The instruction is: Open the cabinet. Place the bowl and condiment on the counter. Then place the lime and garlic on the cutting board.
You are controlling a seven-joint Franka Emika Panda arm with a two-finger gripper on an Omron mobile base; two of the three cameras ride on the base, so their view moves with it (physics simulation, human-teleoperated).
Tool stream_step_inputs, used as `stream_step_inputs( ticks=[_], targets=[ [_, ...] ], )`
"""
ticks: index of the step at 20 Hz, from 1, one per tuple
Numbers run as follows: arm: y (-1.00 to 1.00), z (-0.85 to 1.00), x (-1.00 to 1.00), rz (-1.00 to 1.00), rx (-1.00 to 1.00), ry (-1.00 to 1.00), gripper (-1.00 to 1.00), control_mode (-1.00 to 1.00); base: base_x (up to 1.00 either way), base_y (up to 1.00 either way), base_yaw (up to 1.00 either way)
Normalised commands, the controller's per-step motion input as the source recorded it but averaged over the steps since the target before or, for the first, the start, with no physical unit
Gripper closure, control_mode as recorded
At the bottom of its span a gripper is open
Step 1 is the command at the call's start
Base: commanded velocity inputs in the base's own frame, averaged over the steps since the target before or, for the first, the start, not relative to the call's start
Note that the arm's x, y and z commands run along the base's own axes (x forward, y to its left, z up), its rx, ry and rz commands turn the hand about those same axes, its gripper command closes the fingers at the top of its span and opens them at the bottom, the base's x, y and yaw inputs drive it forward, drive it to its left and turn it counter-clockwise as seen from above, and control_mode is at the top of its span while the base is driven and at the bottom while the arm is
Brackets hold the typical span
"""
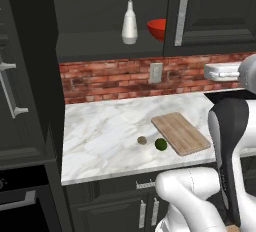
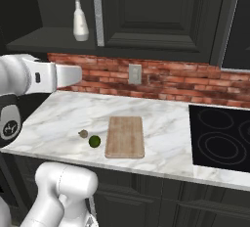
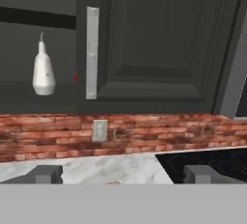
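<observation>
The cabinet (image 1: 215,11) has its left door swung open and its right door shut, with a silver bar handle (image 3: 92,51). On the open shelf stand the white condiment (image 1: 130,23) bottle and, to its right, the red bowl (image 1: 157,28), half hidden by the shut door. On the marble counter (image 1: 100,131) lies the cutting board (image 1: 180,132). The lime (image 1: 160,144) and garlic (image 1: 142,140) rest on the marble just left of the board. My gripper (image 3: 124,174) is open and empty. It hangs above the counter, facing the shut door, with the condiment (image 3: 43,76) up to its left.
A black stovetop (image 2: 219,138) is set into the counter right of the board. A brick backsplash with a wall outlet (image 1: 156,72) runs behind. A tall dark side cabinet (image 1: 25,76) bounds the counter on the left, and drawers (image 1: 145,206) sit below the front edge.
</observation>
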Motion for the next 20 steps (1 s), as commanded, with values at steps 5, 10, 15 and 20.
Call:
stream_step_inputs(
  ticks=[5,10,15,20],
  targets=[
    [-0.53,0.00,0.00,0.02,0.25,0.00,-1.00,-1.00,0.00,0.00,0.00],
    [-0.31,0.00,0.00,0.01,0.20,0.00,-1.00,-1.00,0.00,0.00,0.00],
    [0.00,0.11,0.00,0.00,0.13,0.00,-1.00,-1.00,0.00,0.00,0.00],
    [0.00,0.04,0.01,0.00,0.04,0.00,-1.00,-1.00,0.00,0.00,0.00]
  ],
)
